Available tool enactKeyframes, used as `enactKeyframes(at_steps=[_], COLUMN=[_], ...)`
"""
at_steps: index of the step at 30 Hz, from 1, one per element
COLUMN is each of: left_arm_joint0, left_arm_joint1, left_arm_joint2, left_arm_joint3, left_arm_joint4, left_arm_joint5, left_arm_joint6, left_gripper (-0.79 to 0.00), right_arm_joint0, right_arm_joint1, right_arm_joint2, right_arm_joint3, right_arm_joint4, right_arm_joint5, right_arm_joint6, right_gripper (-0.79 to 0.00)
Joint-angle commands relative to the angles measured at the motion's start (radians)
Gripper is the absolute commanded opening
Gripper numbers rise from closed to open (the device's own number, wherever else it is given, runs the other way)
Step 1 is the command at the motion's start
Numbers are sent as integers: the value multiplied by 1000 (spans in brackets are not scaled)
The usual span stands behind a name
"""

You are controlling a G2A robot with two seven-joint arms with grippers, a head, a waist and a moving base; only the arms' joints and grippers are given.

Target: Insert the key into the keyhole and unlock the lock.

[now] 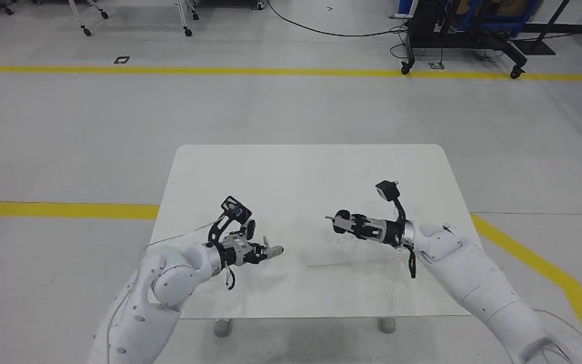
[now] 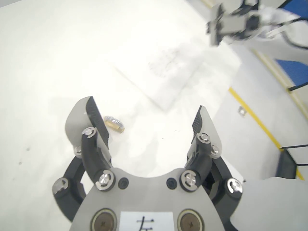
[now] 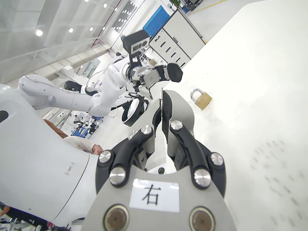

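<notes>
A brass padlock (image 3: 202,99) with a silver shackle stands upright on the white table (image 1: 300,173). My left gripper (image 2: 144,103) hovers open well above the table. The padlock (image 2: 114,123) rests under it, close to one finger's pad (image 2: 97,118). From above, the left gripper (image 1: 262,251) sits at the table's front left with the padlock (image 1: 273,248) at its tips. My right gripper (image 3: 164,94) is shut on a thin metal key (image 3: 161,102), seen edge-on. The right gripper (image 1: 335,221) is to the right of the lock, pointing toward it, a short gap away.
A pale sheet (image 2: 168,80) lies flat on the table between the two arms. The far half of the table is bare. Table edges run close behind both arms at the front.
</notes>
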Motion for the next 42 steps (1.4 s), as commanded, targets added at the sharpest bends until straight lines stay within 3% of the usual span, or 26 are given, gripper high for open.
enactKeyframes(at_steps=[1,9,10,15,19,21,22,23,35,42], left_arm_joint0=[10,-66,-75,-106,-125,-132,-133,-134,-115,-92], left_arm_joint1=[-4,-24,-27,-38,-46,-49,-50,-51,-49,-47], left_arm_joint2=[40,157,166,199,218,225,229,232,226,167], left_arm_joint3=[-7,66,74,103,121,125,127,128,96,91], left_arm_joint4=[95,225,236,248,257,263,265,267,280,179], left_arm_joint5=[62,174,189,232,255,264,269,274,246,230], left_arm_joint6=[-1,-27,-25,-9,-9,-7,-5,-6,-45,68], left_gripper=[0,-6,-43,-394,-449,-536,-619,-785,-785,-785], right_arm_joint0=[-22,-56,-56,-56,-56,-56,-56,-56,-56,-56], right_arm_joint1=[6,11,11,11,11,11,11,11,11,11], right_arm_joint2=[34,74,74,74,74,74,74,74,74,74], right_arm_joint3=[-17,-48,-48,-48,-48,-48,-48,-48,-48,-48], right_arm_joint4=[-14,-35,-35,-35,-35,-35,-35,-35,-35,-35], right_arm_joint5=[0,0,0,0,0,0,0,0,0,0], right_arm_joint6=[-17,-43,-43,-43,-43,-43,-43,-43,-43,-43], right_gripper=[-785,-785,-785,-785,-785,-785,-785,-785,-785,-785])
